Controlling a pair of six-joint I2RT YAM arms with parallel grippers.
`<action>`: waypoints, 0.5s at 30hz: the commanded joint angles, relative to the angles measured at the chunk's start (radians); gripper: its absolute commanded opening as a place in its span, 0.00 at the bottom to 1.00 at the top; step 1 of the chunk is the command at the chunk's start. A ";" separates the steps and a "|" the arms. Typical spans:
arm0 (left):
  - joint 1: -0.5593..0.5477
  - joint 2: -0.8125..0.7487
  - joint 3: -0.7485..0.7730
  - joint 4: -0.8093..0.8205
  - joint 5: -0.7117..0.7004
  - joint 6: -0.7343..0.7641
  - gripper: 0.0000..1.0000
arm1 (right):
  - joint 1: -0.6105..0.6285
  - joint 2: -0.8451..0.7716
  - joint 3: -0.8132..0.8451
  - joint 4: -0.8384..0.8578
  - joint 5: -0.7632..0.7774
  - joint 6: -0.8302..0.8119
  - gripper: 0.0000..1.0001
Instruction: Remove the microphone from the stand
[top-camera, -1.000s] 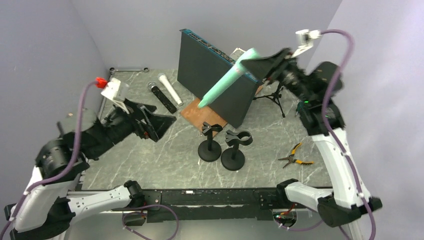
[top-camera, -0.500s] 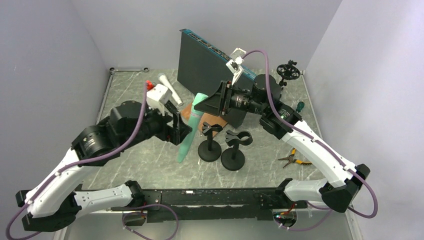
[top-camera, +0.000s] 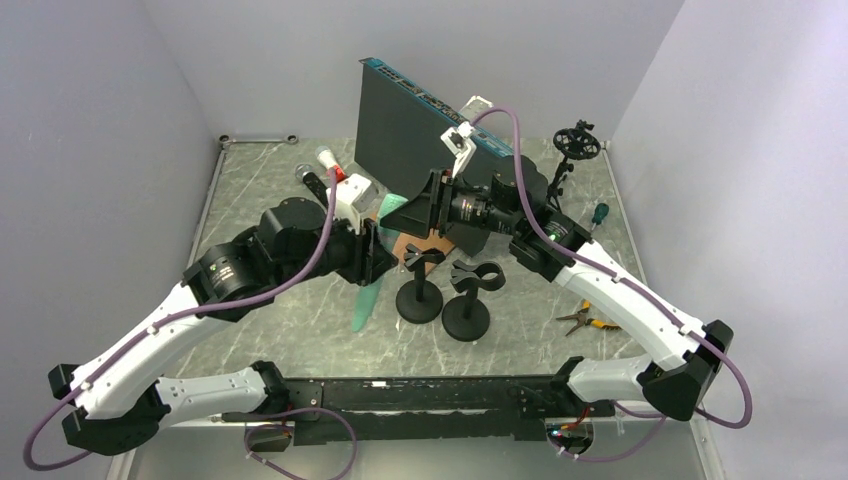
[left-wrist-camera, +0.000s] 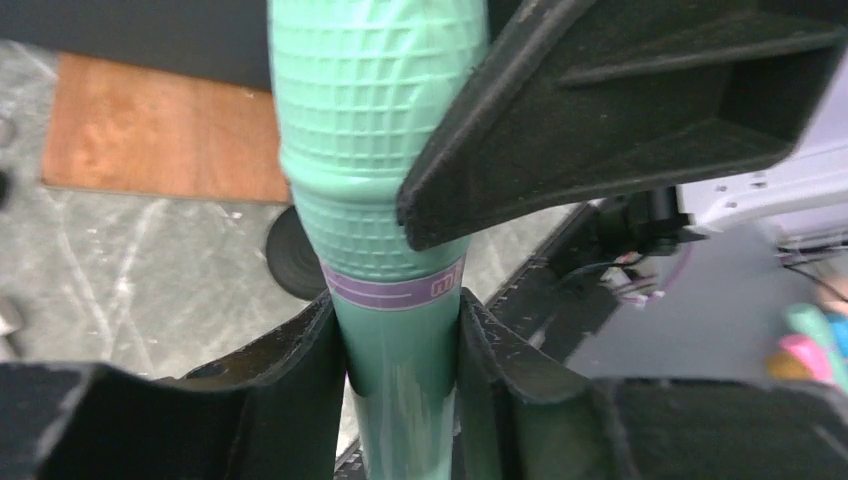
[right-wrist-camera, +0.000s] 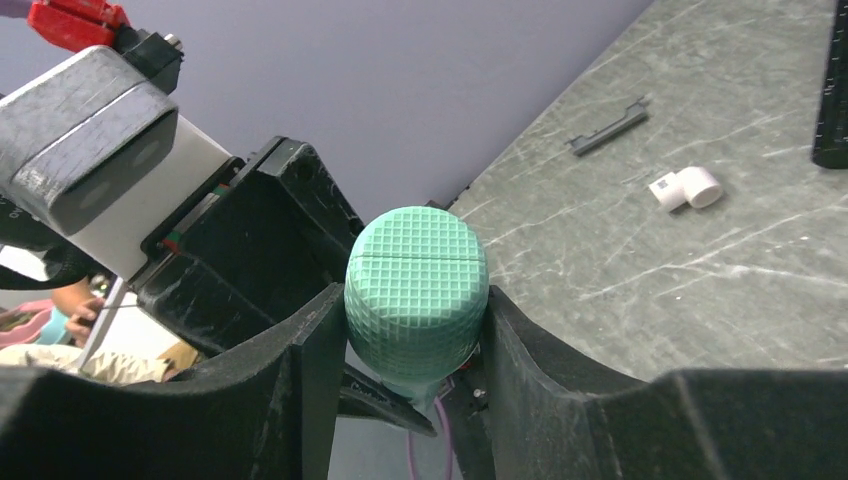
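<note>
The microphone (top-camera: 366, 300), a green one, is hanging in the air between the two arms, just left of the two black stands (top-camera: 420, 292) and clear of both clips. Its head is tilting up toward the black box (top-camera: 400, 120) and its tail is pointing down at the table (top-camera: 310, 330). The left gripper (top-camera: 366, 256) is squeezing the handle, its fingers (left-wrist-camera: 310, 370) pressing on either side just under the purple band (left-wrist-camera: 390, 290). The right gripper (top-camera: 420, 212) is gripping the meshed head (right-wrist-camera: 416, 280), one pad on each side of it. Both are holding it at once, jaws narrowed onto the body. Pliers (top-camera: 585, 318) are lying on the table to the right of the stands
</note>
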 joint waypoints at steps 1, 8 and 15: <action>0.001 0.012 0.004 0.040 0.019 0.002 0.33 | 0.011 -0.008 0.021 0.058 0.026 -0.008 0.00; 0.002 -0.011 -0.014 0.045 -0.056 0.002 0.00 | 0.016 0.000 0.042 0.009 0.076 -0.044 0.05; 0.013 -0.040 -0.048 0.071 -0.084 -0.011 0.00 | 0.015 -0.026 0.077 -0.100 0.193 -0.119 0.68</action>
